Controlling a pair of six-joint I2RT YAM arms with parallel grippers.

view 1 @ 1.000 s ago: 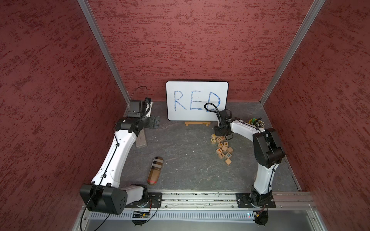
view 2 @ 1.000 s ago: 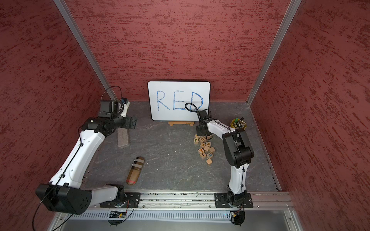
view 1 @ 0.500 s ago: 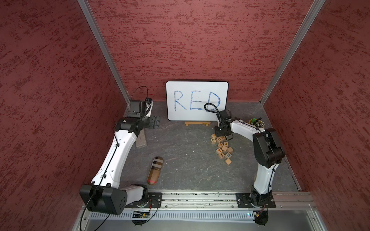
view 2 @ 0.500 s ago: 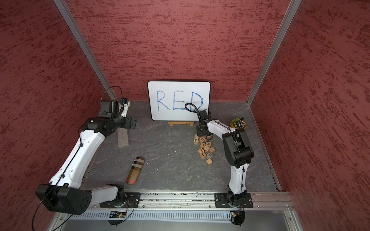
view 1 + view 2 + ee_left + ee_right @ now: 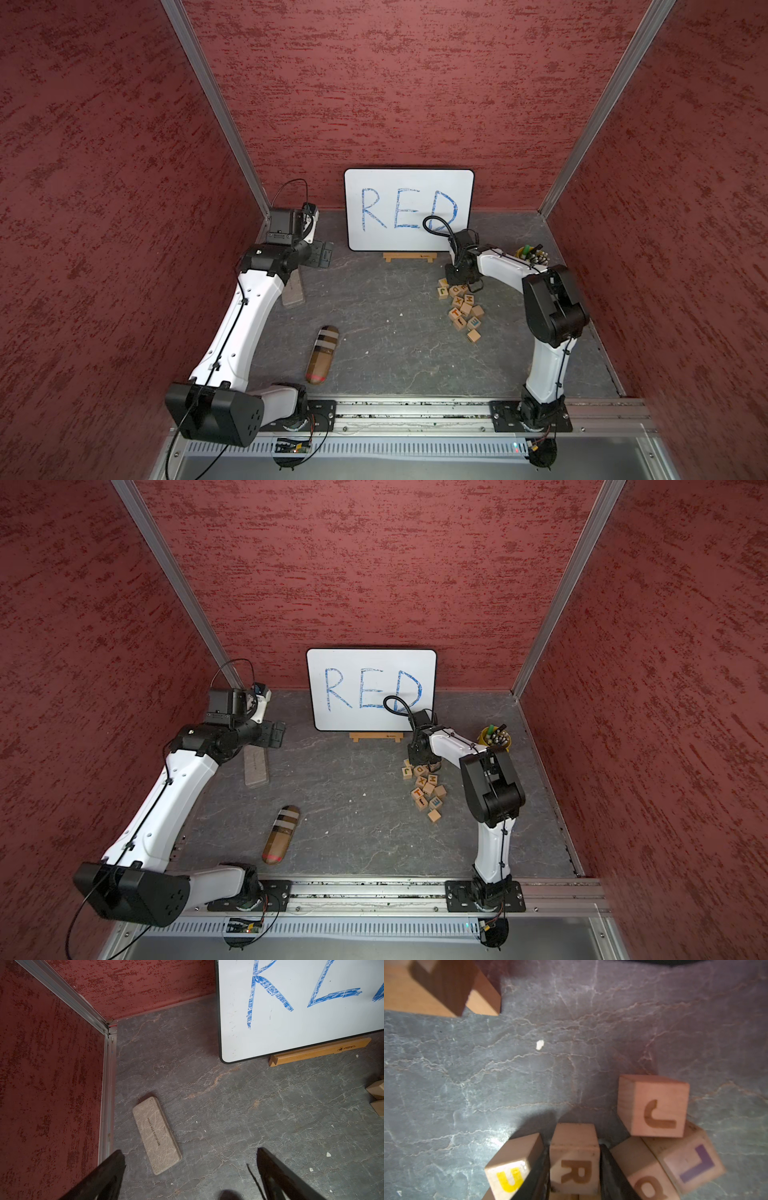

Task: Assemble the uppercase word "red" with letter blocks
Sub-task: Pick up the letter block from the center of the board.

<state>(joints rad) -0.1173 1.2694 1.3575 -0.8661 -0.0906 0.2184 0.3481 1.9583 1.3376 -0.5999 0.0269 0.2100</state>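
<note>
Evidently the one thing that has changed is the grip. The right arm stands where it stood a second ago, but its jaws have drawn in on the R block [image 5: 574, 1157]. In the right wrist view the right gripper [image 5: 574, 1147] has its dark fingers [image 5: 539, 1172] flat against the two side faces of that cube, so it is clenched on it. The cube looks as if it is still down on the grey table [image 5: 386, 316] and not yet lifted.

A yellow-lettered block [image 5: 510, 1167] presses against the outside of one finger. A block with its letter cut off [image 5: 641, 1174] crowds the other finger, and a J block [image 5: 654, 1105] sits just beside.

In a top view the arm hides the R. The gripper stands at the far end of the pile of letter blocks [image 5: 460, 309], at about 2 o'clock from the table's middle. The whiteboard [image 5: 409, 210] is at 12 o'clock.

I judge that the first letter is secured. A straight lift should come next, since the touching neighbours could be dragged along. E and D have still to be found.

The left gripper [image 5: 190, 1151], at about 10 o'clock, hangs wide apart and empty, near a beige case [image 5: 156, 1134].
</note>
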